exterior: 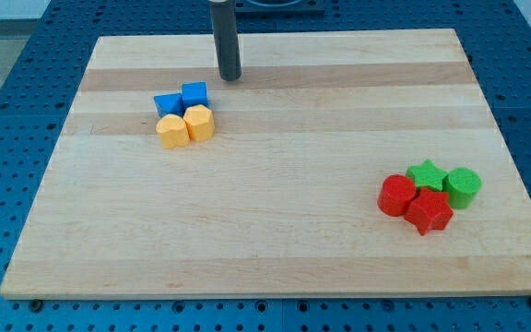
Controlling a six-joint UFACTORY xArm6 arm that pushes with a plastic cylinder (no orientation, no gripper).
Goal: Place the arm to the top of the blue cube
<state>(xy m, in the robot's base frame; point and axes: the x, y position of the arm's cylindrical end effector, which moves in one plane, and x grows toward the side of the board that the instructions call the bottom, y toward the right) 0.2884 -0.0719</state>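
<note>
The blue cube (194, 94) sits in the upper left part of the wooden board (275, 231), touching a second blue block (167, 104) on its left. Two yellow blocks lie just below them: a rounded one (172, 132) and a hexagonal one (199, 122). My tip (230, 77) rests on the board above and to the right of the blue cube, a short gap away, touching no block.
At the view's lower right lies a second cluster: a red cylinder (396, 195), a red star-like block (429, 212), a green star (427, 175) and a green cylinder (463, 187). A blue perforated table (7, 138) surrounds the board.
</note>
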